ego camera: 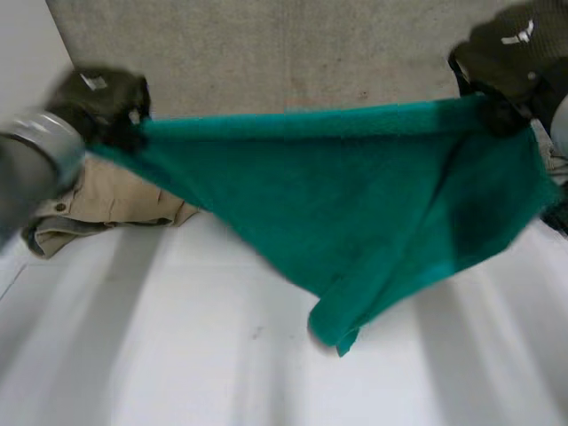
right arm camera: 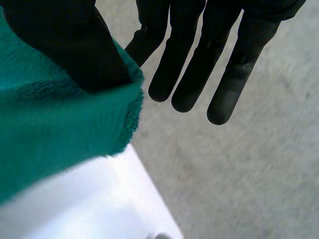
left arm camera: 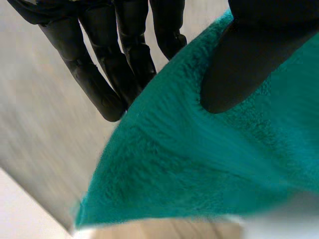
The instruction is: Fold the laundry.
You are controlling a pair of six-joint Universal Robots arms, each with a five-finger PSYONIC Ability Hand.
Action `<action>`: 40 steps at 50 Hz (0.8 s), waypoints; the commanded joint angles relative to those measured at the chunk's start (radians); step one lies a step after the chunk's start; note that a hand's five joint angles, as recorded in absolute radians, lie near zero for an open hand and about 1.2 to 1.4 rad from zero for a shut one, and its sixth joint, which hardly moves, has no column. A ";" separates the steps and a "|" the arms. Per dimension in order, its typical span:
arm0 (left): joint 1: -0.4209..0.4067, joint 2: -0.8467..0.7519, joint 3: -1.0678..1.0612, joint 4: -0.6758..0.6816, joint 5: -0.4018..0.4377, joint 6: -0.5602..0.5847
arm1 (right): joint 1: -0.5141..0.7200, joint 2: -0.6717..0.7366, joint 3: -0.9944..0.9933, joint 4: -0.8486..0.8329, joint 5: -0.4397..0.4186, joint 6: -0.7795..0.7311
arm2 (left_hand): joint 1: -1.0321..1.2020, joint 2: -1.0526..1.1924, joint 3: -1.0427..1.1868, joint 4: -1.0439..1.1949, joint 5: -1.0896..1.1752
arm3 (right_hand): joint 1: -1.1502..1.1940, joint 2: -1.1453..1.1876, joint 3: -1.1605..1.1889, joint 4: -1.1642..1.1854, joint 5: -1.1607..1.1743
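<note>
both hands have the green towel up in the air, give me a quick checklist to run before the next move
1. Left hand grip: thumb pinches the towel at one end of its top edge. Ok.
2. Right hand grip: thumb pinches the other end. Ok.
3. Top edge stretched straight between the hands: ok.
4. Towel hanging flat: not ok, it sags to a bunched, folded point.
5. Low point clear of the table: cannot tell.
6. Landing area free: not ok, probably. Beige clothes lie on the table just under the left hand.
</note>
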 commanded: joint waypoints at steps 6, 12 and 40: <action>0.030 -0.055 0.071 -0.033 0.076 0.054 | -0.086 0.119 0.131 -0.120 -0.080 0.110 | 0.216 0.200 0.207 0.202 0.241 | 0.266 0.216 0.204 0.198 0.202; 0.007 -0.377 0.372 -0.012 0.023 0.126 | -0.089 0.298 0.075 -0.371 -0.072 0.137 | 0.216 0.200 0.207 0.202 0.241 | 0.266 0.216 0.204 0.198 0.202; -0.035 -0.308 0.367 0.481 0.027 -0.095 | -0.120 0.348 -0.108 -0.754 -0.049 0.272 | 0.216 0.200 0.207 0.202 0.241 | 0.266 0.216 0.204 0.198 0.202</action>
